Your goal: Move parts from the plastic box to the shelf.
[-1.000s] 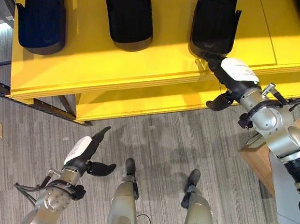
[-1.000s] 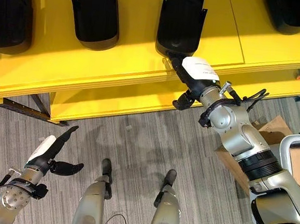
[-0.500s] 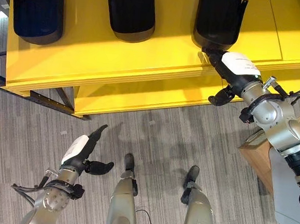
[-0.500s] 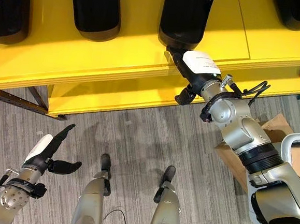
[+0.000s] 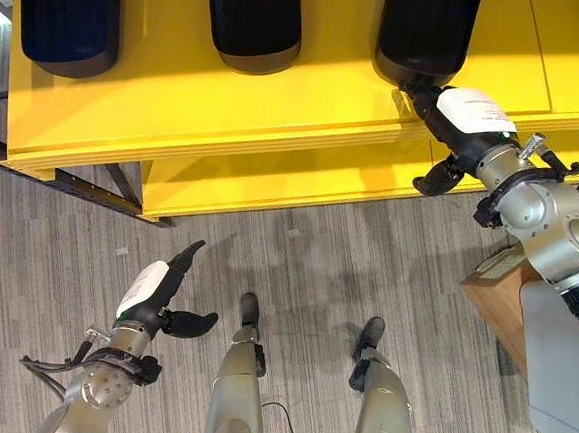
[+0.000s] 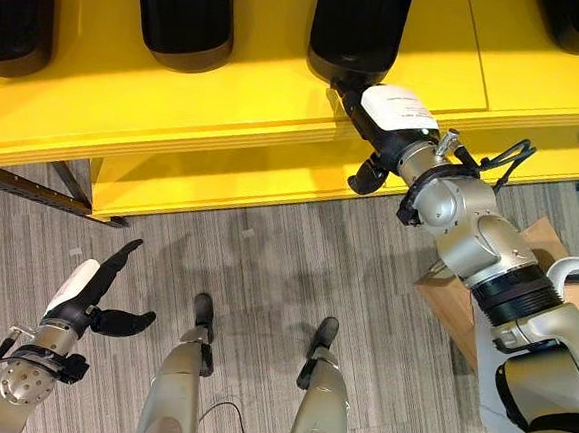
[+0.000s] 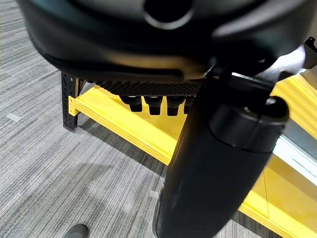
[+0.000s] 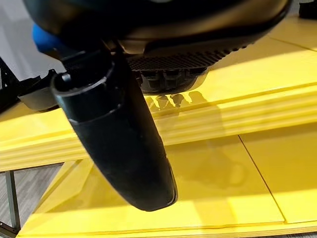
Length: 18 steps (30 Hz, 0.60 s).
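A: Where do the parts stand?

B: Black moulded plastic parts sit in a row on the top deck of the yellow shelf [image 5: 228,106]. The one in play [image 5: 424,32] lies right of centre, its near end close to the shelf's front edge. Two others lie to its left: one [image 5: 253,18] at centre, one [image 5: 65,13] far left. I can't place the plastic box from here.

A: Right hand?

B: The right hand [image 5: 467,125] reaches over the front edge, its fingers [image 5: 420,89] extended straight toward the near end of that part. They look to be at its rim, touching or just short; I cannot tell which. Nothing is gripped: the thumb [image 5: 435,178] hangs loose below the shelf edge, and the right wrist view shows the part's near end right past the fingers.

A: So the step is?

B: My reading: seating the part, or letting go of it. To do it well, push along the part's long axis so it slides straight back and stays parallel with its neighbours, then draw the hand back level without hooking the rim.

A: Left hand?

B: The left hand [image 5: 158,296] is idle, high above the grey carpet floor [image 5: 317,249], fingers relaxed and straight, holding nothing.
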Tool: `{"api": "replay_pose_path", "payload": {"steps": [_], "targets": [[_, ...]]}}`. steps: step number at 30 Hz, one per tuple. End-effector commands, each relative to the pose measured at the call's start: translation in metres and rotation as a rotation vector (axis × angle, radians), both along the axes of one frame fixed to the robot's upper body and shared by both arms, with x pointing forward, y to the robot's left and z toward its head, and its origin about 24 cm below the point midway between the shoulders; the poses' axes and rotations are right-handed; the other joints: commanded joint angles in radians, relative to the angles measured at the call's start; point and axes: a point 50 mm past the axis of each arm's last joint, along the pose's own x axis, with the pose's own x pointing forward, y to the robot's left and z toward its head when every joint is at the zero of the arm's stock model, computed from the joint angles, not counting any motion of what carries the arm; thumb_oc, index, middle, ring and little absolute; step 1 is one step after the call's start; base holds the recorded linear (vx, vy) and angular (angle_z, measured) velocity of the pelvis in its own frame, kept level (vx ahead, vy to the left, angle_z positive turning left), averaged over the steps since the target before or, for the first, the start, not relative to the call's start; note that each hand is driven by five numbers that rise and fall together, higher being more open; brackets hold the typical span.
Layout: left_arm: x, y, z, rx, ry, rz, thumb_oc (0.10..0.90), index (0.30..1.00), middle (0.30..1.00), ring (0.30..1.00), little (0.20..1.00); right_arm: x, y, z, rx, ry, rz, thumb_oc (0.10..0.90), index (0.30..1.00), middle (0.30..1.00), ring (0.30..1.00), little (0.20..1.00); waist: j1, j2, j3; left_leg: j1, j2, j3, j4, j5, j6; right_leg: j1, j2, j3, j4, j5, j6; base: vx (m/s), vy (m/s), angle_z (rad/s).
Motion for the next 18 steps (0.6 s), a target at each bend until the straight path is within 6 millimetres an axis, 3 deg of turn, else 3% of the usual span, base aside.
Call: {"api": "replay_pose_path", "payload": {"steps": [1,18], "targets": [[-0.005,0.008,0.03,0.064,-0.146,0.005,0.9,1.0,1.0,1.0,1.0,-0.016,0.009,0.083,-0.047,-0.279,0.049,0.9,1.0,1.0,1.0,1.0,0.008,-0.032,-0.015,0.069,0.088,0.003,0.039,-0.129,-0.028,-0.096,0.001,0.063,0.052,-0.034,-0.014,0.03,-0.008,0.01],[-0.008,0.013,0.031,0.065,-0.145,0.028,0.9,1.0,1.0,1.0,1.0,-0.018,0.002,0.1,-0.073,-0.302,0.017,0.9,1.0,1.0,1.0,1.0,0.012,-0.046,-0.015,0.085,0.099,-0.002,0.023,-0.123,-0.034,-0.093,0.014,0.055,0.072,-0.051,-0.019,0.0,0.0,0.0]]}}
